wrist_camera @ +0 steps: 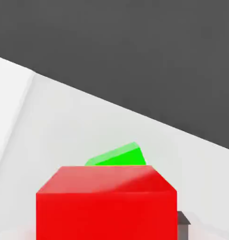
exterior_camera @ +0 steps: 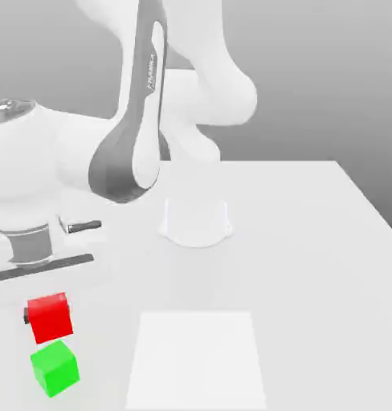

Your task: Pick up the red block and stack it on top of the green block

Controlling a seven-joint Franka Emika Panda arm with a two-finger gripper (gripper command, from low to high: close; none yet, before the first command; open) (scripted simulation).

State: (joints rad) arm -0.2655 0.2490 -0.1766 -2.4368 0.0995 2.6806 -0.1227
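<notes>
Exterior view, table's (exterior_camera: 312, 241) near left corner: gripper (exterior_camera: 46, 309) clamped on the red block (exterior_camera: 51, 317), held clear just above the green block (exterior_camera: 55, 368), apparently lined up for stacking. To the right, a pale square patch (exterior_camera: 195, 357), then bare surface; ample room to descend.

A: Hand view, occlusion check?
B: The red block (wrist_camera: 106, 201) covers most of the green block (wrist_camera: 117, 156); just a green top sliver and corner show behind it. The red block's lower part is cut by the frame edge.
A: Exterior view?
B: The arm (exterior_camera: 135, 120) runs off the top edge, its hand off the exterior view's left. A fingertip (exterior_camera: 26, 316) pokes out dark beside the red block (exterior_camera: 51, 318); the opposite one is hidden. The table (exterior_camera: 312, 265) is cropped at the bottom and at the exterior view's right.
</notes>
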